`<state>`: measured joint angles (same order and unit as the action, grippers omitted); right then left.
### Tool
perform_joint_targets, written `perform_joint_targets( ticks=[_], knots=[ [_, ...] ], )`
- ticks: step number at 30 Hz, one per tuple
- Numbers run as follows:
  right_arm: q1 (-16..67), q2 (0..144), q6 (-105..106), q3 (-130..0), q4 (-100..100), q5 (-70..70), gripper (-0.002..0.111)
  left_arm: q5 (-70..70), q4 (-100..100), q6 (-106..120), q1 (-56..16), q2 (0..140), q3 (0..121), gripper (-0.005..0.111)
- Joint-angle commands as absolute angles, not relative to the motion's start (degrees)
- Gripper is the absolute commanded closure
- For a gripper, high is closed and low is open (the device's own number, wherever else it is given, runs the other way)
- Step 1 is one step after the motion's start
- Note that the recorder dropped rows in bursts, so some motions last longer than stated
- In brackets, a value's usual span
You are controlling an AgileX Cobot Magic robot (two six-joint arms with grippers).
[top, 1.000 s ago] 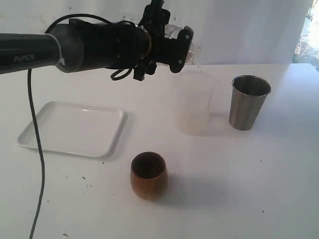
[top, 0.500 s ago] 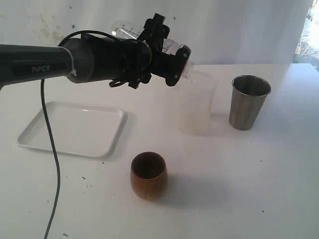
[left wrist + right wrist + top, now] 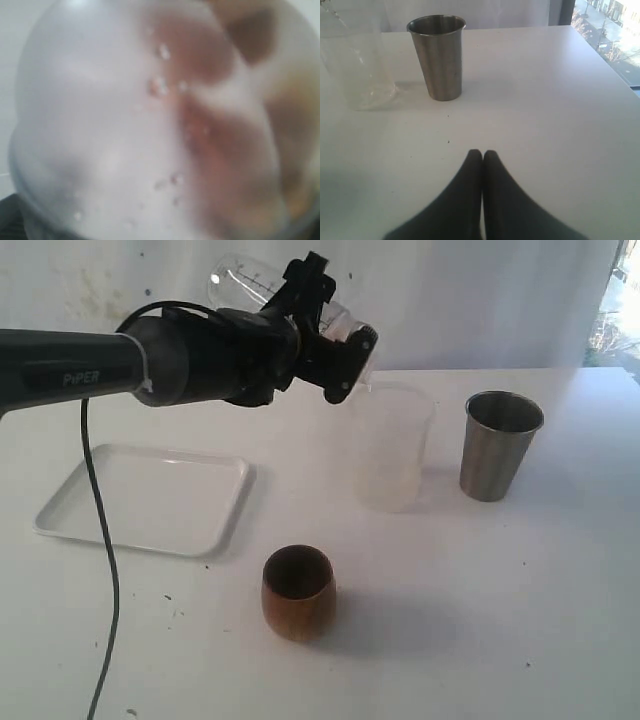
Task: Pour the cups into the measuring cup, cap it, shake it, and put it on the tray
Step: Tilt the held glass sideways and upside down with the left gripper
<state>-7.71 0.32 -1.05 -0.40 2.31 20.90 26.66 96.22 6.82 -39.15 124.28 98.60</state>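
The measuring cup [image 3: 238, 282] is gripped, tilted, by the left hand [image 3: 338, 348], its mouth just over the rim of the frosted cup [image 3: 392, 450]. Its middle is hidden by the hand. In the left wrist view only blurred, droplet-flecked glass is seen. The steel tumbler [image 3: 498, 445], wooden cup [image 3: 297, 592] and tray [image 3: 150, 498] are set apart on the desk [image 3: 480, 590]. The right hand [image 3: 482, 156] is closed and empty.
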Motion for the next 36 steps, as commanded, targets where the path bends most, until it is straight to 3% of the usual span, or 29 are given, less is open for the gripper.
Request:
perform_joint_targets(
  ticks=[1,36],
  knots=[
    [-8.0,0.0,-1.3,0.0,2.1,20.0,0.108,27.6,99.9,3.3,-39.9,122.7,99.4,0.107],
    [-8.0,0.0,-1.3,0.0,2.1,20.0,0.108,31.4,99.9,6.4,-42.0,122.7,99.4,0.107]
  ],
)
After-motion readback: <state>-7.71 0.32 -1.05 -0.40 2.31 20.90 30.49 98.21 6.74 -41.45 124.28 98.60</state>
